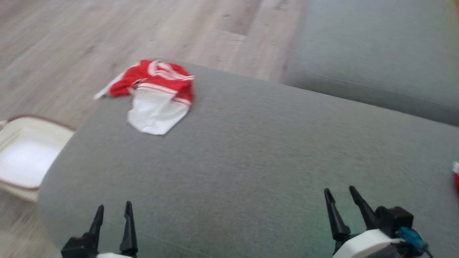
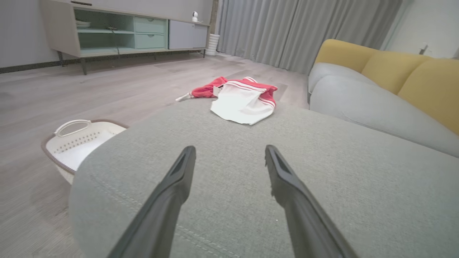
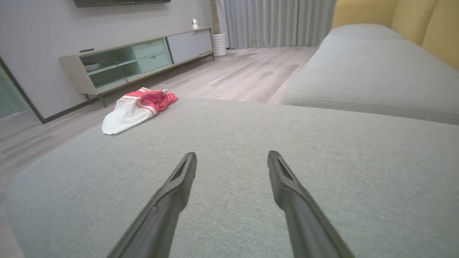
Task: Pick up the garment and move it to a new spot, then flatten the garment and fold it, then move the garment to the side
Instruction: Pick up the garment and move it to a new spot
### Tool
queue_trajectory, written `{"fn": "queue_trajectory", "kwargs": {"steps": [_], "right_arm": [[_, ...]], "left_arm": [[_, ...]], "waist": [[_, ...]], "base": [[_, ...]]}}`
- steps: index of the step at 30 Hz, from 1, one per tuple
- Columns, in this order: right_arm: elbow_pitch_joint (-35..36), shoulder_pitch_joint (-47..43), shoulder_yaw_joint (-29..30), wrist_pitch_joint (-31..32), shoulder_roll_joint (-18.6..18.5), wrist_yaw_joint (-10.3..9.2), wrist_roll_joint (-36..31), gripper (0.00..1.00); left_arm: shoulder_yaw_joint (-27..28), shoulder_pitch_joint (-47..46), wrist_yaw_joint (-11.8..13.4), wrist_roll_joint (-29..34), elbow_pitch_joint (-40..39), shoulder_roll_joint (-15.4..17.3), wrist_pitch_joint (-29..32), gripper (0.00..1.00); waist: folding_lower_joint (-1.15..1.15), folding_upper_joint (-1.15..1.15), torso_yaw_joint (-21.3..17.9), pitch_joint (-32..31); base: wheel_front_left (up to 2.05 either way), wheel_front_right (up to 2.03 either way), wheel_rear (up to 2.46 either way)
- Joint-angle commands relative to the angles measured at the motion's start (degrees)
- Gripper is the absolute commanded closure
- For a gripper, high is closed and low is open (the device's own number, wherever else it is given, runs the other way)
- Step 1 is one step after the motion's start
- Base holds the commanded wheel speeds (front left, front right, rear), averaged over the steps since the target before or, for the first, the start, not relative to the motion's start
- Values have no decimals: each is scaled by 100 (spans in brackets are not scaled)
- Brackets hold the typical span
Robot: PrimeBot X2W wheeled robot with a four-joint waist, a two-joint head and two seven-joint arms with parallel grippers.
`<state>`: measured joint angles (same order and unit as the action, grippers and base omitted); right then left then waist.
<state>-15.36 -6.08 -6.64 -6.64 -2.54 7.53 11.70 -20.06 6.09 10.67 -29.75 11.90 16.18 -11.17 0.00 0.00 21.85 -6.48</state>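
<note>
We are looking at the opening of the task: the garment (image 1: pixel 154 96) is lying in a crumpled heap on the grey cushion (image 1: pixel 251 161), well ahead of both sets of jaws and touching neither. The left gripper (image 1: pixel 114 206) and the right gripper (image 1: pixel 339 190) are hanging over the near part of the cushion, each with its jaws standing wide and holding nothing. In the left wrist view the garment (image 2: pixel 244 100) is sitting almost straight ahead of the jaws, a little right of their midline. In the right wrist view the garment (image 3: pixel 132 107) is sitting far ahead and well off to the left of the jaws. We are judging that no step is done yet: the pick-up, the move to a new spot, the flattening, the fold and the final shift aside are all waiting. The white panel is pointing back toward the jaws, while the red, white-striped part is bunching at the far end, by the cushion's far edge. A thin strip is trailing off that edge to the left. We are reading the long axis as running from the near white hem to the far red bunch, roughly along the left jaws' line of reach and slanting across that of the right jaws. With the cloth this rumpled, we are not able to tell its true length-line. A basket (image 1: pixel 43 120) is standing beside the cushion, off to the left of the left jaws.
</note>
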Motion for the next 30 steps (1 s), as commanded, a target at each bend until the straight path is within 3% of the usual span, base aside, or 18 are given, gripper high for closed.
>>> {"fn": "queue_trajectory", "kwargs": {"steps": [1, 12, 17, 24, 27, 30], "right_arm": [[142, 399, -189, -92, -34, -4, 36, 0], [105, 544, -242, -87, -34, -4, -34, 0], [298, 652, -127, 54, -34, -4, -210, 0], [886, 1172, -95, 358, -34, -4, -534, 0], [1183, 1454, -95, 521, -34, -4, -715, 0], [1454, 1682, -77, 685, -33, -4, -885, 0]], "left_arm": [[287, -290, 76, -30, -251, 116, -35, 0], [373, -407, 77, -79, -668, 186, -75, 0], [554, -995, 8, -17, -1260, 542, 133, 0], [1202, -2310, -49, 1, -1759, 1490, 858, 0], [1397, -2958, -176, -1, -1419, 1872, 1086, 0], [1490, -3638, -340, -135, -835, 2019, 1246, 0]], "waist": [[0, 0, 283, 56], [0, 0, 450, 224], [0, 0, 338, 461], [0, 0, -437, 1143], [0, 0, -851, 1526], [0, 0, -1227, 1906]], "base": [[0, 0, 0], [0, 0, 0], [0, 0, 0], [0, 0, 0], [0, 0, 0], [0, 0, 0]]}}
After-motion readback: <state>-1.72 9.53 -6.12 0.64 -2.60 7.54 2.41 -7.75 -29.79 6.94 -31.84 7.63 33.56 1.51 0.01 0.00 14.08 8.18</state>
